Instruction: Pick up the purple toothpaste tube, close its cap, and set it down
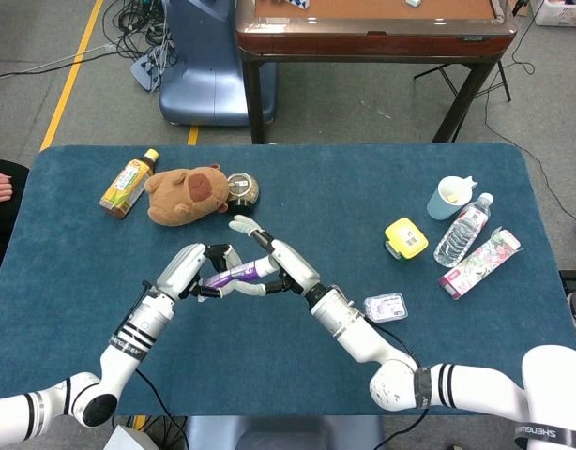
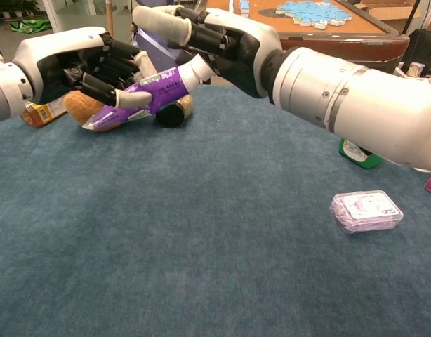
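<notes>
The purple toothpaste tube (image 1: 234, 276) (image 2: 149, 91) hangs a little above the blue table (image 1: 72, 244), left of centre, lying roughly level. My left hand (image 1: 185, 270) (image 2: 68, 67) grips its tail and body, fingers wrapped around it. The white cap end (image 2: 191, 70) points right into my right hand (image 1: 283, 267) (image 2: 229, 38). That hand is open around the cap, thumb under the tube and one finger held out above. I cannot tell whether the cap's tip shows beside its fingers, or how the cap sits.
Behind the hands lie a brown capybara plush (image 1: 185, 194), a tea bottle (image 1: 128, 184) and a round tin (image 1: 242, 188). To the right are a clear small case (image 1: 385, 307), yellow box (image 1: 405, 237), cup (image 1: 449, 197), water bottle (image 1: 463, 230) and pink packet (image 1: 480, 262).
</notes>
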